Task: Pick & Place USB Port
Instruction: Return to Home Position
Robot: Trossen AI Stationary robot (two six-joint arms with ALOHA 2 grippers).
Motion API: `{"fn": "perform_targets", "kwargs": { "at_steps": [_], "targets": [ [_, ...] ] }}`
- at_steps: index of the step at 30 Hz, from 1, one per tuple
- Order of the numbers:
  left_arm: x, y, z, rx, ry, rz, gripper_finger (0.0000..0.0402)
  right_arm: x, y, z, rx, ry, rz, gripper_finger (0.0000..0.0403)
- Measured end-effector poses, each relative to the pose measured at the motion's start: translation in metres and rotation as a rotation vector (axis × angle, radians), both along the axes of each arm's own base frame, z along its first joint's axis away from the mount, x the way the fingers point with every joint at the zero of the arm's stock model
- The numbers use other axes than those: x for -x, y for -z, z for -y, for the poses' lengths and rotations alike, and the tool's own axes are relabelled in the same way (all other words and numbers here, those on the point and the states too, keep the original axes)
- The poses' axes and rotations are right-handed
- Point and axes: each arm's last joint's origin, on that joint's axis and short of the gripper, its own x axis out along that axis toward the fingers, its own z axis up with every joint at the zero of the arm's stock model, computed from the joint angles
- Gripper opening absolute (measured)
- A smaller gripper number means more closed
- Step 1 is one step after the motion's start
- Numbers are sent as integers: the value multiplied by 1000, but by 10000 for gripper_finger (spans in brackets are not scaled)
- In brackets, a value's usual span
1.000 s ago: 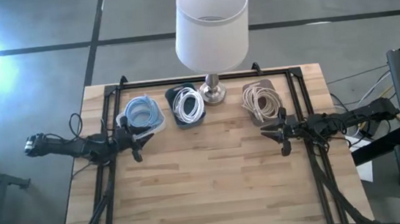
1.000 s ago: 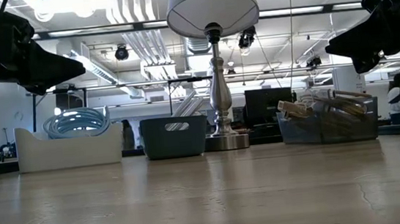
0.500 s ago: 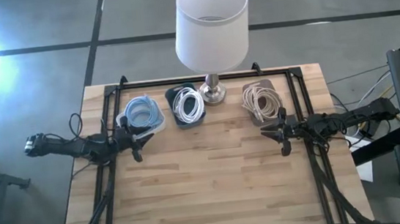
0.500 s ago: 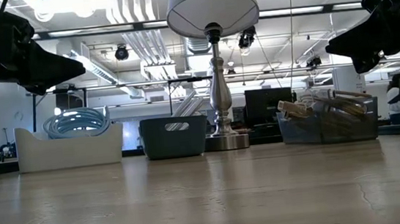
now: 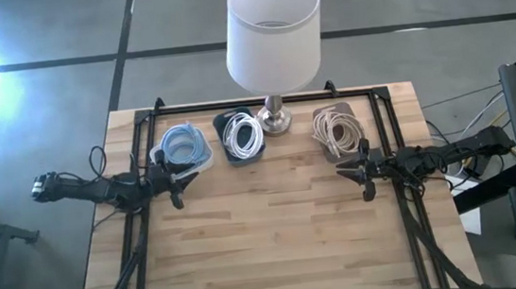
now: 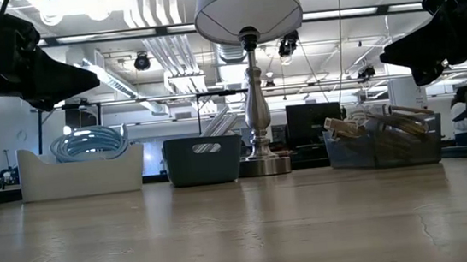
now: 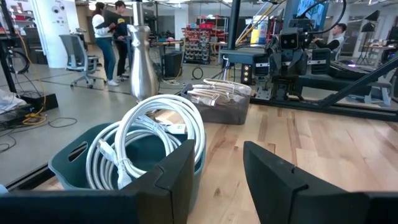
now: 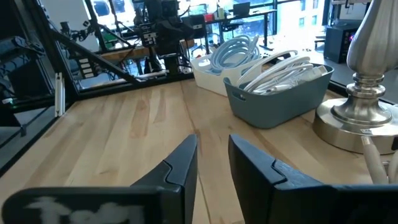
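Note:
Three bins stand in a row along the table's far side. A white bin holds a coiled light-blue cable [image 5: 183, 144] [image 6: 89, 145]. A dark teal bin with a coiled white cable [image 5: 242, 135] [image 7: 149, 146] [image 8: 280, 90] is beside it. A clear bin [image 5: 334, 128] [image 6: 380, 138] holds beige cables. My left gripper [image 5: 178, 188] [image 7: 217, 180] hovers above the table just near of the white bin, open by a narrow gap. My right gripper [image 5: 358, 175] [image 8: 212, 168] hovers just near of the clear bin, also open by a narrow gap. Both point toward the table's middle and hold nothing.
A lamp with a white shade [image 5: 273, 29] stands on its metal base [image 5: 275, 119] [image 6: 260, 158] between the teal and clear bins. A black frame [image 5: 142, 127] runs along the table's left, far and right sides. Bare wood [image 5: 266, 229] fills the near half. People [image 7: 109, 37] stand in the room beyond.

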Motion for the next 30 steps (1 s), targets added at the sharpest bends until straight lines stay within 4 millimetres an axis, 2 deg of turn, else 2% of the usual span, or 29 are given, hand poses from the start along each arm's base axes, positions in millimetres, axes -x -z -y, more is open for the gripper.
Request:
{"fn": "perform_targets", "kwargs": {
  "at_steps": [12,30],
  "targets": [
    [0,0,0,0,0,0,142,0,0,0,0,0,0,68],
    [0,0,0,0,0,0,142,0,0,0,0,0,0,89]
  ]
}}
